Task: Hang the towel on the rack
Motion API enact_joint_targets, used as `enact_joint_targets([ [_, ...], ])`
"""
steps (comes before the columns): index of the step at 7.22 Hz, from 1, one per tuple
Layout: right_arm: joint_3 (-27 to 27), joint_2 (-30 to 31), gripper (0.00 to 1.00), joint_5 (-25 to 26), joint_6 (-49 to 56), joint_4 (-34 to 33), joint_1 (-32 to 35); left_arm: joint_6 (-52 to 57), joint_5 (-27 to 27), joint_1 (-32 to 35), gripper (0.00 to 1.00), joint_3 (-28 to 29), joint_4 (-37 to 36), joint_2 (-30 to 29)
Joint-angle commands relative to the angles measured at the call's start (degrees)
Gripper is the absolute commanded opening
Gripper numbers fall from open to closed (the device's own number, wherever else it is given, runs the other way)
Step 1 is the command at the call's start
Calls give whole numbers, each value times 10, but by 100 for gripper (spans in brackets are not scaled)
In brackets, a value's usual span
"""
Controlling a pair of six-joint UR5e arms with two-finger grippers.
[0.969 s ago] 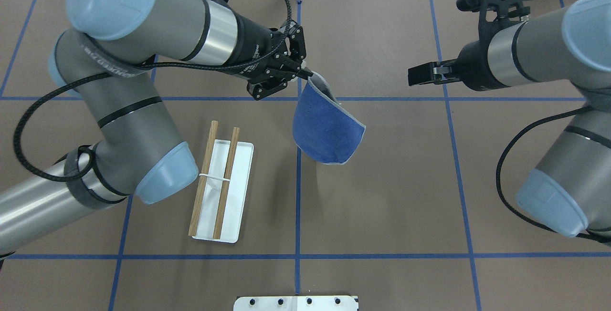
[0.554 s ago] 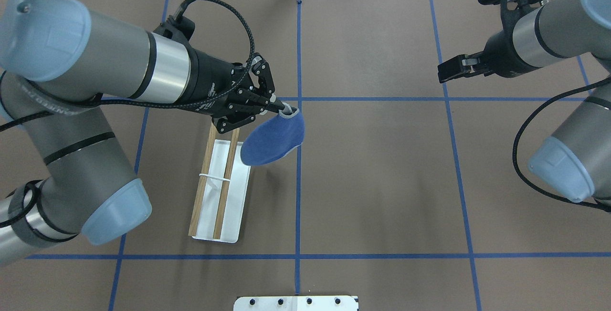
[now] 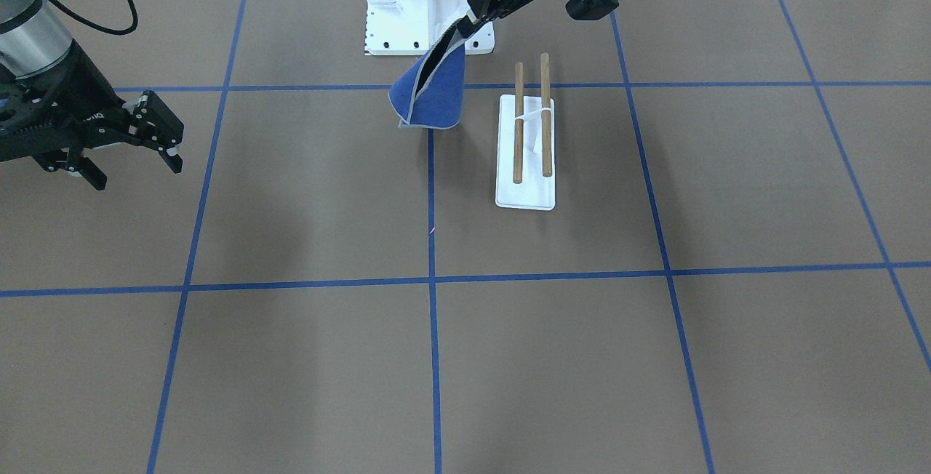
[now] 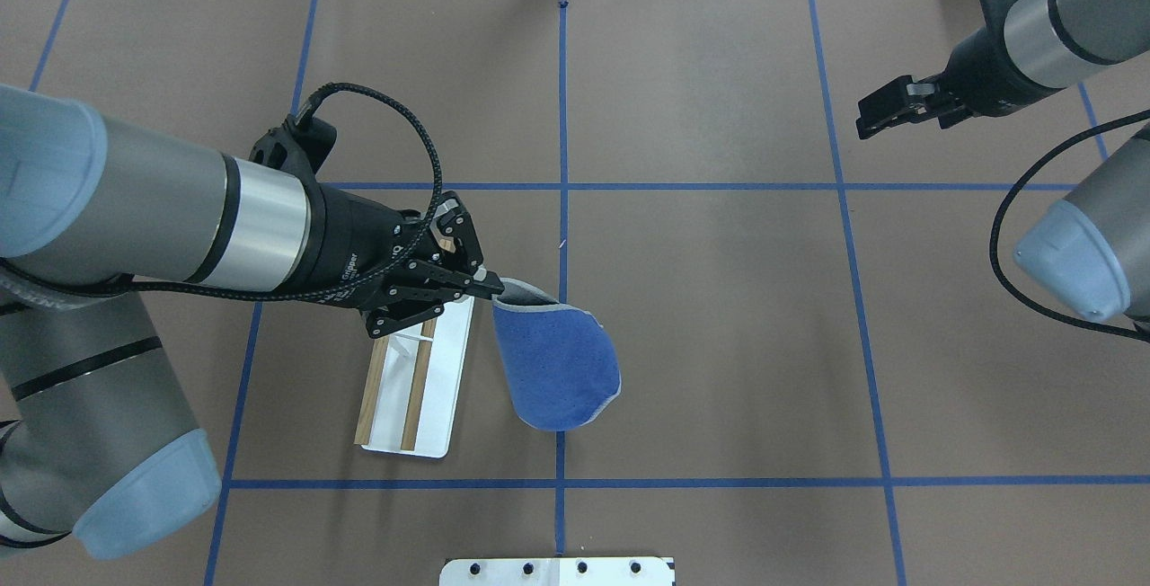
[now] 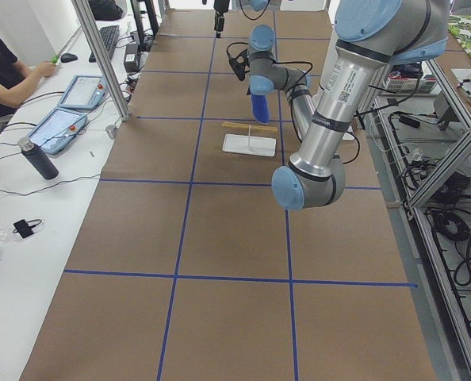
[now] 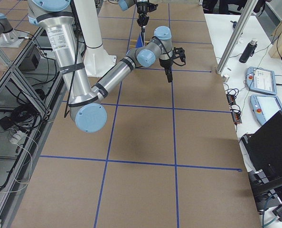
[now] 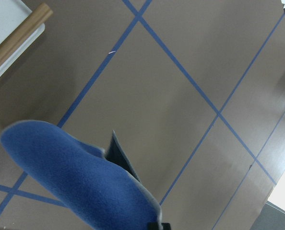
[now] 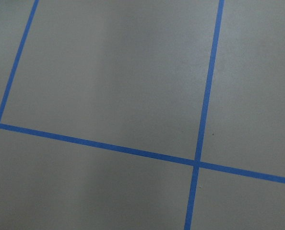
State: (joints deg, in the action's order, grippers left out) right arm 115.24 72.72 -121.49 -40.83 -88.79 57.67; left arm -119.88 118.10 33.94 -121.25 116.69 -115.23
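Note:
The royal-blue towel with a grey edge hangs from my left gripper, which is shut on one corner. It swings in the air just right of the rack, without touching it. The rack has a white base and two brown rods; my gripper covers its far end. In the front view the towel hangs left of the rack, below the left gripper. The left wrist view shows the towel and one rod end. My right gripper is open and empty at the far right.
The brown table carries a grid of blue tape lines. The white robot pedestal with bolts sits at the near edge. An operator with tablets and a bottle sits beyond the table's far side.
My left gripper carried the towel from the far middle toward me and leftward, to over the rack's far end. The right arm moved to the right.

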Motion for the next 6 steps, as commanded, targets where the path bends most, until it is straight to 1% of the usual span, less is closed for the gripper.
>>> enact_joint_targets([
  [1, -9, -4, 100, -2, 1, 2, 3, 65, 24, 20, 0, -7, 5, 79],
  [2, -11, -6, 100, -3, 0, 1, 3, 111, 78, 66, 0, -13, 7, 121],
  [3, -14, -7, 100, -3, -1, 2, 2, 152, 148, 125, 0, -10, 26, 161],
  [4, -17, -7, 100, -3, 0, 3, 2, 190, 191, 166, 0, -4, 43, 194],
  [6, -20, -8, 100, -3, -1, 3, 2, 243, 198, 184, 0, 43, 54, 199],
])
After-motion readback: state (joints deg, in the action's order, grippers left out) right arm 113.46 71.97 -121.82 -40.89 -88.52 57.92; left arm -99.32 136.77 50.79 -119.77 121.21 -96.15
